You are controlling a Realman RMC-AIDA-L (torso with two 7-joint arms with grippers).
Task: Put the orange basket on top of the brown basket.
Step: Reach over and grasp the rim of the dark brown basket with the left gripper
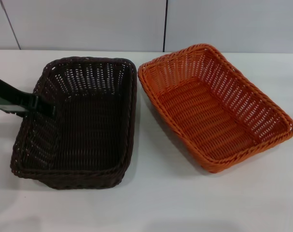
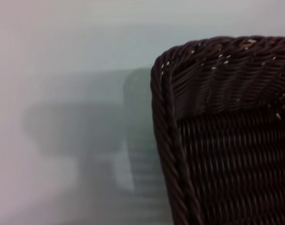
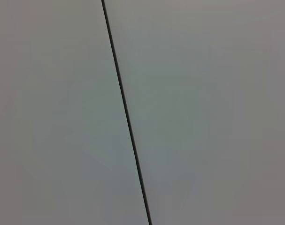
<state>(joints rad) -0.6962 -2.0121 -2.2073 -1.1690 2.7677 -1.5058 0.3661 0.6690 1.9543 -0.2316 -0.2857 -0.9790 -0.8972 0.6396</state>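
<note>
On my head view the brown basket (image 1: 81, 121) sits left on the white table (image 1: 151, 203), the orange basket (image 1: 214, 104) just beside it on the right — rims nearly meeting at the far corners. My left gripper (image 1: 40, 107) reaches in from the left edge to the brown basket's left rim; I cannot tell how its jaws stand. Right gripper not visible — its wrist camera shows only a pale panel seam (image 3: 126, 112).

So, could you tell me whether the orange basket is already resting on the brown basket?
No, the orange basket sits beside the brown basket.
</note>
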